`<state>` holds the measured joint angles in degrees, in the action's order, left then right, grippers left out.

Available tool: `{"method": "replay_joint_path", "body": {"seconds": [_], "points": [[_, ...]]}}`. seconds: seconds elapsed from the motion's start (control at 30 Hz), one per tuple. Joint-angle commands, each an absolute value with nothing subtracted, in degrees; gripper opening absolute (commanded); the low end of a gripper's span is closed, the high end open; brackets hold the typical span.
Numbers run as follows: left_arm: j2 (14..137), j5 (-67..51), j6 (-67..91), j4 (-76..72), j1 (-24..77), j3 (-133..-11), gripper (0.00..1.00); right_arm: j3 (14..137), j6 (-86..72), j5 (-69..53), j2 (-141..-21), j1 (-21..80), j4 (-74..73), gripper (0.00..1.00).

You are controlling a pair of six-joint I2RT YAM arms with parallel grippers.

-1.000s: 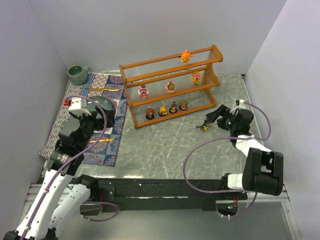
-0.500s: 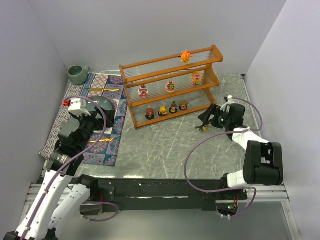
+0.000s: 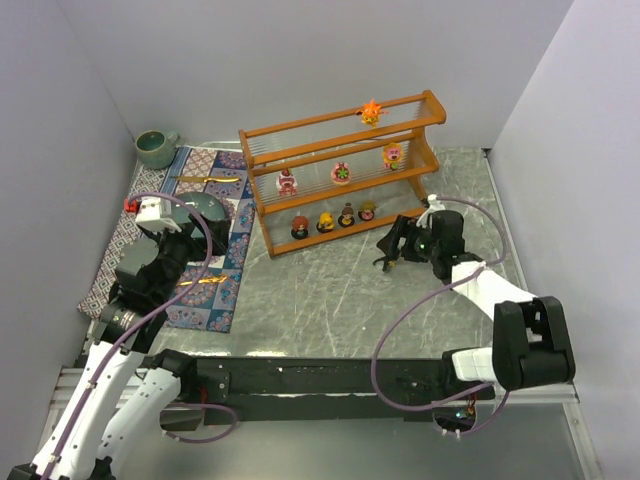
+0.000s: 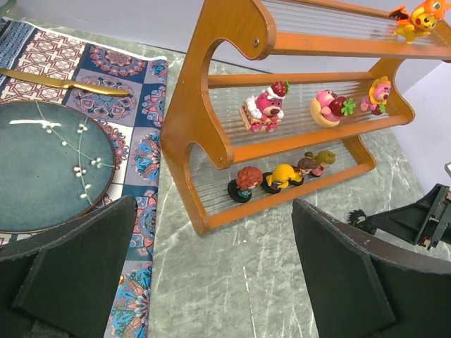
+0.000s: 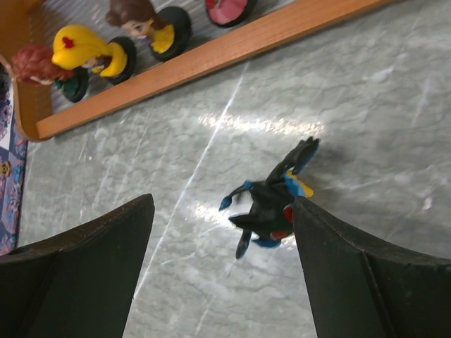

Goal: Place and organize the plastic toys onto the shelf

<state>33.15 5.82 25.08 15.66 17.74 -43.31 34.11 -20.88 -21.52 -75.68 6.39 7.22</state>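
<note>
Right gripper [image 5: 222, 204] slid leftward, jaws wide, straddling black toy [image 5: 271, 204] lying diagonally, ungripped.

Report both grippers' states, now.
Left gripper: open, holding nothing.
Right gripper: open, fingers either side of the black toy, not clamped.

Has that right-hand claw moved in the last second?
Yes. The right gripper has slid leftward in the overhead view, closer to the shelf's right end.

White-shelled, black-jointed left arm [image 3: 105, 385] and right arm [image 3: 490, 292], looping purple cable [image 3: 373, 345], broad matte-black pincer fingers [image 5: 359, 282].
</note>
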Motion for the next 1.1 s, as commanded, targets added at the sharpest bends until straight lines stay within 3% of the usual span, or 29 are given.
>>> {"method": "replay_joint_path", "body": {"seconds": [0.0, 0.47, 0.73, 1.07], "points": [[32.9, 5.4, 24.1, 13.4, 17.9, -43.2, 0.97, 32.5, -23.2, -17.8, -71.9, 9.6, 7.4, 0.86], [33.7, 5.3, 24.2, 13.7, 17.9, -43.3, 0.97, 30.6, -27.4, -15.4, -65.8, 21.9, 5.5, 0.86], [33.9, 5.3, 24.2, 13.8, 17.9, -43.3, 0.97, 27.7, -25.3, 4.8, -59.6, 24.0, 3.0, 0.83], [34.4, 5.4, 24.1, 14.1, 17.9, -43.4, 0.97, 26.0, -23.8, 4.0, -68.3, 25.3, 12.4, 0.82]]}}
